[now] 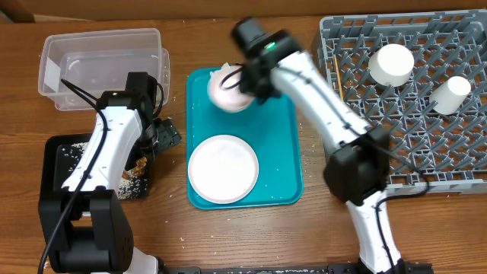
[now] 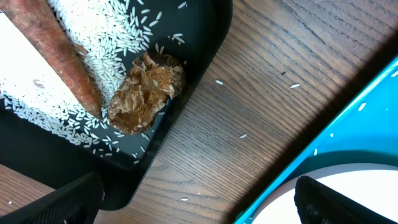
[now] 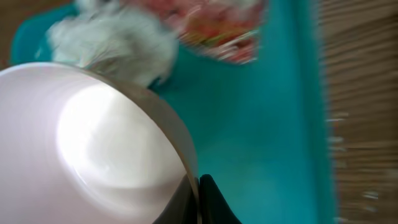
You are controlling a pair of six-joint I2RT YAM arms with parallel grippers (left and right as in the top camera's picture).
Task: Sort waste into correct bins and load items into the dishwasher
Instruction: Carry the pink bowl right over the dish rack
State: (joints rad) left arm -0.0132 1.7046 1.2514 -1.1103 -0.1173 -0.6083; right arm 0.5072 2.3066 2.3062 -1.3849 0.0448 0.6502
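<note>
My right gripper (image 1: 245, 82) is shut on the rim of a white bowl (image 1: 227, 94) and holds it over the far end of the teal tray (image 1: 285, 160); the pinch shows in the right wrist view (image 3: 198, 196), with the bowl (image 3: 93, 143) at left. Beyond the bowl lie the crumpled napkin (image 3: 118, 40) and the red wrapper (image 3: 217, 25). The large white plate (image 1: 223, 169) lies on the teal tray. My left gripper (image 2: 199, 208) is open and empty over bare wood between the black tray (image 2: 199, 56) and the teal tray (image 2: 354, 134). The black tray holds rice (image 2: 118, 37), the sausage piece (image 2: 59, 56) and the brown crumbly bit (image 2: 146, 90).
The grey dish rack (image 1: 411, 152) stands at the right with an upturned bowl (image 1: 392, 63), a cup (image 1: 450, 93) and the wooden stick (image 1: 335, 72). The clear tub (image 1: 99, 57) is at the far left. A few rice grains (image 2: 219, 81) lie on the wood.
</note>
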